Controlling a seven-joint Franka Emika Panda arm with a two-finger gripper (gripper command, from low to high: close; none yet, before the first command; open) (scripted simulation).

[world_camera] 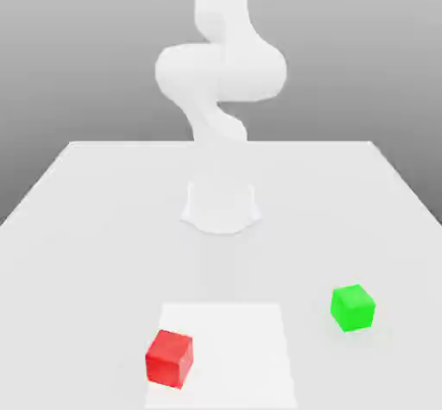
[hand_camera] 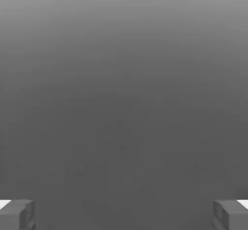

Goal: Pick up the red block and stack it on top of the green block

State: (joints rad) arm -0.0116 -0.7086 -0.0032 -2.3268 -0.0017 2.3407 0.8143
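The red block (world_camera: 169,358) sits on the white table (world_camera: 86,227) near its front edge, toward the exterior view's left. The green block (world_camera: 352,306) rests on the table toward the exterior view's right, a little farther back and well apart from the red one. In the hand view my gripper (hand_camera: 124,214) is open: its two grey fingertips (hand_camera: 17,214) stand far apart with nothing between them, and plain grey background lies beyond. The white arm (world_camera: 220,72) rises from its base and runs out of the top of the exterior view.
The arm's round white base (world_camera: 221,205) stands at the middle of the table. A brighter white square patch (world_camera: 233,331) lies on the tabletop in front of it, with the red block at its front left corner.
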